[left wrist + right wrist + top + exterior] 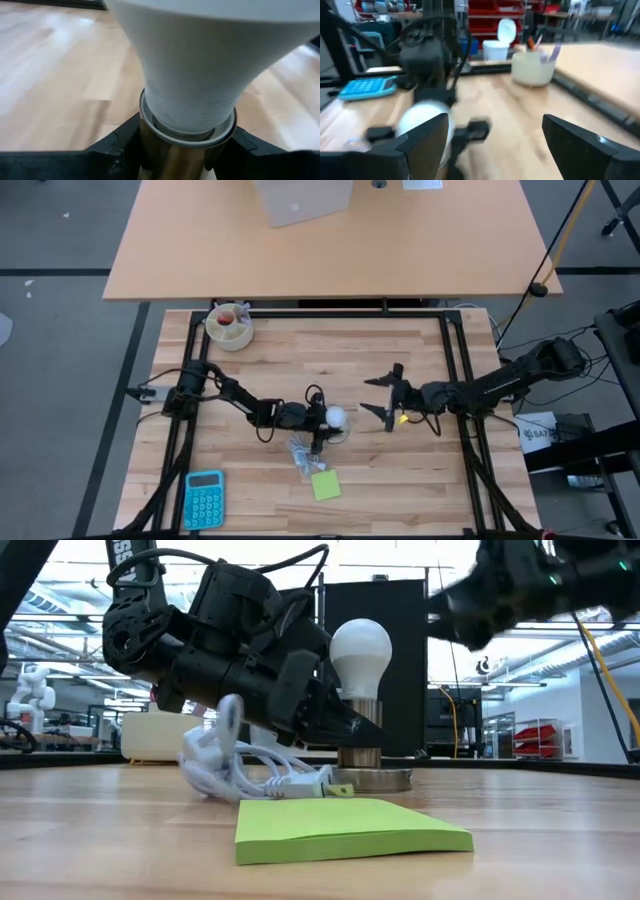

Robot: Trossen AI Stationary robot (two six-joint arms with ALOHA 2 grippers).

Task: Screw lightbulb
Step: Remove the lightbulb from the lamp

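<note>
right now the lightbulb stands upright near the middle of the table, its silvery base sunk in the round socket disc. the left gripper has its jaws partly closed around the metal sleeve just under the bulb's neck, steadying it, as the left wrist view shows, with a dark finger on either side. the right gripper hovers just beside the globe with its jaws spread wide and nothing between them; in the right wrist view the white globe sits off toward one finger, not centred in the gap (that view is smeared, so the offset is probably real but hard to be sure of).

the main risk is an off-centre approach: one finger could strike the glass first and shove the bulb sideways, tilting it in the threads or cross-threading it. closing too hard on the smooth globe could crack it, while too light a hold would let it slip when turned. if the left hold is loose, the disc may spin with the bulb. the coiled white cable lying against the disc could snag or drag it, and the green sticky pad lies close by.
</note>
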